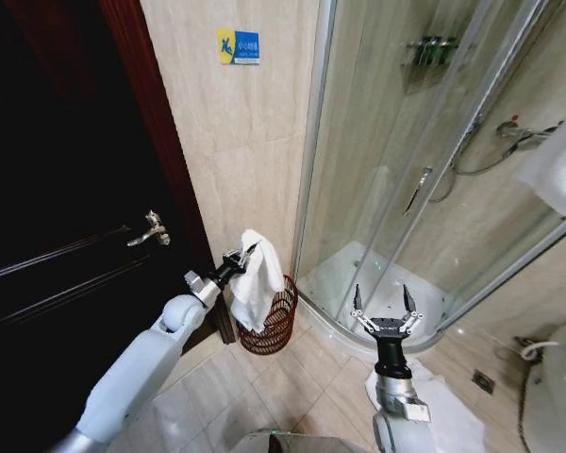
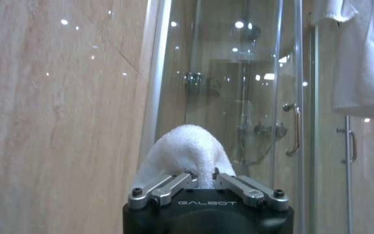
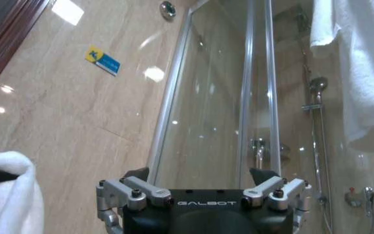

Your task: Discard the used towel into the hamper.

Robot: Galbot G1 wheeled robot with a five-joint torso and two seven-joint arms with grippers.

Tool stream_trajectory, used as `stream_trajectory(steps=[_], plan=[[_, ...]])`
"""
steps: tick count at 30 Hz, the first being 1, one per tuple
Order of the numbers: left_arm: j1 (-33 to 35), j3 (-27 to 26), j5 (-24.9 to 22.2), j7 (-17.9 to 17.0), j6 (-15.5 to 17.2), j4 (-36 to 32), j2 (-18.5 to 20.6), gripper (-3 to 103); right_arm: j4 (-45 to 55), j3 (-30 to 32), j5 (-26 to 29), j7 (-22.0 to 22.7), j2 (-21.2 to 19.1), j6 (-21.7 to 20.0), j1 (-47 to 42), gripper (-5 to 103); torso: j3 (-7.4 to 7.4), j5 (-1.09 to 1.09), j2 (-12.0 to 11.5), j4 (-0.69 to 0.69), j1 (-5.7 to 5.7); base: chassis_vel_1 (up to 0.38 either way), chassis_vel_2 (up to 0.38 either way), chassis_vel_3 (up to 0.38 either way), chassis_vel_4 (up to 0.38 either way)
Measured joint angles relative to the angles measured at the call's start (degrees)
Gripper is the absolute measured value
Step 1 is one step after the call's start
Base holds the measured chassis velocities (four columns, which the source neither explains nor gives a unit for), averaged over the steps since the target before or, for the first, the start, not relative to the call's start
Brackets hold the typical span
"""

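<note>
- White terry cloth, the towel (image 1: 257, 278) hangs from the left tool (image 1: 242, 257), whose fingers are pinched closed on a bunched fold near its top; the loose end drapes down over the rim of the hamper (image 1: 276, 326).
- That reddish-brown wire hamper stands on the tiled floor (image 1: 311, 387), in the corner between the dark door (image 1: 66, 189) and the glass shower enclosure (image 1: 406, 170), directly beneath the towel.
- In the left wrist view the cloth bulges up between the closed fingers (image 2: 174, 183) as a soft rounded hump.
- By my judgement the towel is light, limp and not slippery: it will fold and sag wherever it is held, so a pinch on a gathered bunch suits it, and it should drop loosely once let go.
- Parked lower by the shower base, the right tool (image 1: 385, 302) points upward with its fingers spread wide and nothing in them.
</note>
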Motion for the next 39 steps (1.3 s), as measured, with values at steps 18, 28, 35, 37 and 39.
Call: stream_trajectory(steps=[18,28,35,37,39], plan=[[-13.52,13.92,2.58,-7.25,-1.11,18.66,-4.3,3,-1.26,0.74,0.6,0.5,-0.01,1.56,-0.71,100,0.02,0.01,-0.01,0.0,0.04,0.0,0.0,0.0,0.0],[-21.77,20.28,10.25,-7.73,-5.45,38.02,-10.56,3,-2.2,1.61,0.49,1.05,-0.01,1.85,-0.52,100,0.02,0.01,-0.01,-0.01,0.05,0.0,0.0,0.0,0.0],[-25.02,23.86,17.23,-9.25,-10.58,54.46,-14.7,3,-3.88,1.74,0.86,1.55,-0.01,2.15,0.12,100,0.02,0.0,-0.02,0.0,0.05,0.0,0.0,0.0,0.0],[-25.19,24.45,17.79,-9.02,-11.03,55.5,-14.92,3,-3.84,1.9,1.12,1.59,-0.01,2.1,0.15,100,0.02,0.0,-0.02,0.0,0.04,0.0,0.0,0.0,0.0],[-25.6,25.71,19.47,-8.04,-12.36,57.97,-15.5,3,-3.94,2.16,1.69,2.17,-0.01,2.19,0.37,100,0.02,0.0,-0.02,0.0,0.04,0.0,0.0,0.0,0.0]])
